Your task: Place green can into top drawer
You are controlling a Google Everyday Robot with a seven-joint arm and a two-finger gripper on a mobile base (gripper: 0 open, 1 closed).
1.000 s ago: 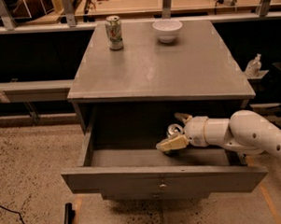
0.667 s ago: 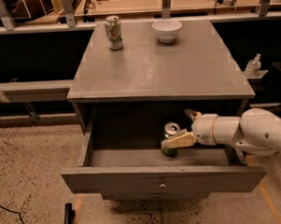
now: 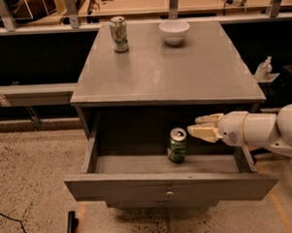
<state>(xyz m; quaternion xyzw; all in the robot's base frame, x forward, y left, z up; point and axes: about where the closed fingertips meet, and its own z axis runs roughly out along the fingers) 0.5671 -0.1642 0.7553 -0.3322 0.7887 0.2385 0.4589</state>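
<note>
I'm judging placing done: green can [image 3: 177,145] standing in top drawer [image 3: 139,183], just beyond gripper [image 3: 201,126], fingers closing, empty. Next needing straight pull-back.

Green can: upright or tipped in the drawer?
Upright: green can stands in the top drawer, silver top up. The tool is closing beside it, image right, not touching.

Glossy plastic gripper [image 3: 199,127] (cream) beside shiny metal green can [image 3: 177,145] in matt top drawer [image 3: 120,186].

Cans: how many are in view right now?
2. The green can stands in the open top drawer, the gripper just beside it; a whitish can stands on the cabinet top, back left. Others could be hidden.
</note>
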